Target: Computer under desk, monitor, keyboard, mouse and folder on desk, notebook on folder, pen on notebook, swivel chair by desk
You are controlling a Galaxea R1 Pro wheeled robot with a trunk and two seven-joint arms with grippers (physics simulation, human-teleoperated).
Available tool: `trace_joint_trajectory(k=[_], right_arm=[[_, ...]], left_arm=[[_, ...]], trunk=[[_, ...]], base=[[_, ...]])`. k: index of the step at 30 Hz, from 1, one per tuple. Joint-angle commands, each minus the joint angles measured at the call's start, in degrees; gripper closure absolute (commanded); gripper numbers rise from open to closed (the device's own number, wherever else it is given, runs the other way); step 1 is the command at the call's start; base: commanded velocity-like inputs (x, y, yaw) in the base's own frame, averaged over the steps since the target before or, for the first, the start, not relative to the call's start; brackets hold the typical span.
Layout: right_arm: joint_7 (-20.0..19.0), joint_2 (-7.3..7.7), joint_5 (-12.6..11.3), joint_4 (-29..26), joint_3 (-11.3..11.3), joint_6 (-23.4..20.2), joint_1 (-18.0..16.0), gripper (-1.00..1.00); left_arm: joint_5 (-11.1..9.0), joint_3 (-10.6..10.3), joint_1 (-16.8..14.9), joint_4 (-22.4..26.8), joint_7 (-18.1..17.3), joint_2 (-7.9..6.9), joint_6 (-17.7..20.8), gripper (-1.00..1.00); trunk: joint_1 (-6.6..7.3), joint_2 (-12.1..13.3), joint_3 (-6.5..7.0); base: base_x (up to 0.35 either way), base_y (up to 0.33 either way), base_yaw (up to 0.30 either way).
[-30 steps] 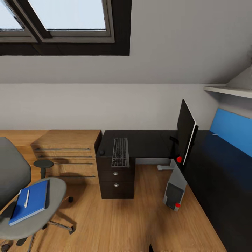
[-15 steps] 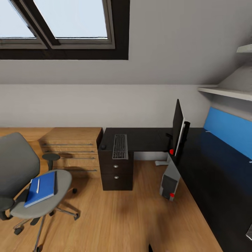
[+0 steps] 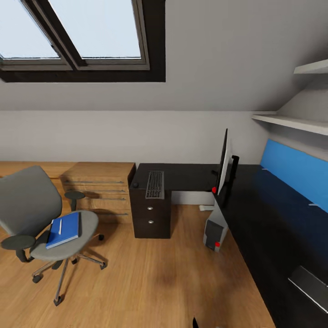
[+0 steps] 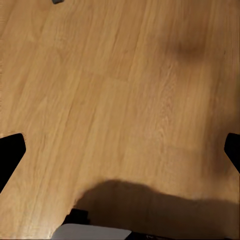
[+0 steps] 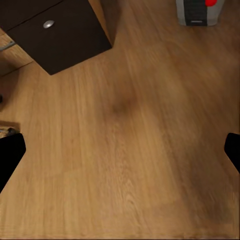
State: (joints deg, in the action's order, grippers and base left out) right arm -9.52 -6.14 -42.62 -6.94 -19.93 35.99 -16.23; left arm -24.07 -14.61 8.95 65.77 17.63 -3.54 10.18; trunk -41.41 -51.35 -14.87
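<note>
The bright blue flat folder lay on the grey upholstered swivel chair's seat, thin white pen atop. Both claws gaped wide, empty. Lifted carelessly, the pen might roll off.

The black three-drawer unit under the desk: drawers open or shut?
Shut. The black three-drawer unit shows flat drawer fronts flush with one another, round silver knobs in line, none pulled out.

Attic room with a skylight window set in the sloping grey ceiling, pale walls, wood-plank floor, light-wood chest of drawers, blue wall panel, and two white shelves above it.
</note>
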Motion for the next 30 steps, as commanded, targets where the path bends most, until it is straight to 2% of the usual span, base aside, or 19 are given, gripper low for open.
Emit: trace_joint_trajectory(k=[1,6,20,30], right_arm=[[-0.42,0.0,-0.62,0.08,-0.19,0.19,-0.04,-1.0],[-0.41,-0.06,-0.58,0.02,-0.26,0.22,-0.03,-1.0],[-0.41,-0.1,-0.49,-0.02,-0.45,0.3,-0.06,-1.0],[-0.18,-0.1,1.35,-0.06,-2.1,0.3,-0.03,-1.0]], left_arm=[[-0.46,-0.17,-0.01,0.15,0.48,-0.06,0.19,-1.0],[-0.52,-0.13,-0.02,-0.23,0.48,-0.06,0.19,-1.0],[-0.54,0.01,-0.02,-2.35,0.39,0.05,0.19,-1.0],[-0.54,0.35,-0.01,-2.4,0.39,0.13,0.19,-1.0]], trunk=[[0.25,0.36,0.12],[1.35,2.37,1.02],[4.42,7.98,3.53],[6.62,11.99,5.33]], base=[[-0.304,-0.202,0.209],[-0.218,-0.153,0.103],[-0.018,-0.013,0.007],[0.0,0.0,0.0]])
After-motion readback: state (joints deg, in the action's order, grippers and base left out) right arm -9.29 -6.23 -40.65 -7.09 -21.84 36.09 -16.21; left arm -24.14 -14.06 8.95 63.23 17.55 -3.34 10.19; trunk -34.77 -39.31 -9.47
